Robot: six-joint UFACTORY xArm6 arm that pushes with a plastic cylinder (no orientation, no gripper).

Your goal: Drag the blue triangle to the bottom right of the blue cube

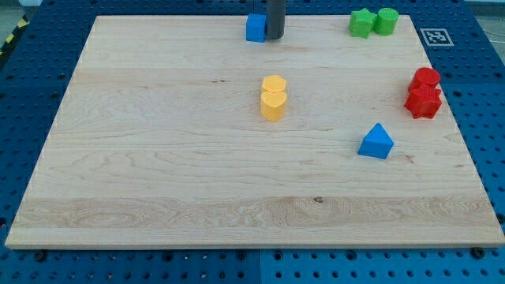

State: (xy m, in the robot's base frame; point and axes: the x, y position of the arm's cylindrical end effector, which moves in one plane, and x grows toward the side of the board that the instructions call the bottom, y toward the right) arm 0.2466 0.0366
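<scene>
The blue triangle [376,142] lies on the wooden board at the view's right, a little below the middle. The blue cube [255,28] sits near the board's top edge, just left of centre. My tip [274,37] is the lower end of the dark rod that comes down from the view's top. It stands right beside the blue cube, on the cube's right, touching or nearly touching it. The tip is far from the blue triangle, which lies down and to the right of it.
Two yellow blocks [273,98] stand pressed together near the board's middle. Two green blocks [373,21] sit at the top right. Two red blocks [424,92] sit at the right edge, above the blue triangle. The board [158,173] rests on a blue perforated table.
</scene>
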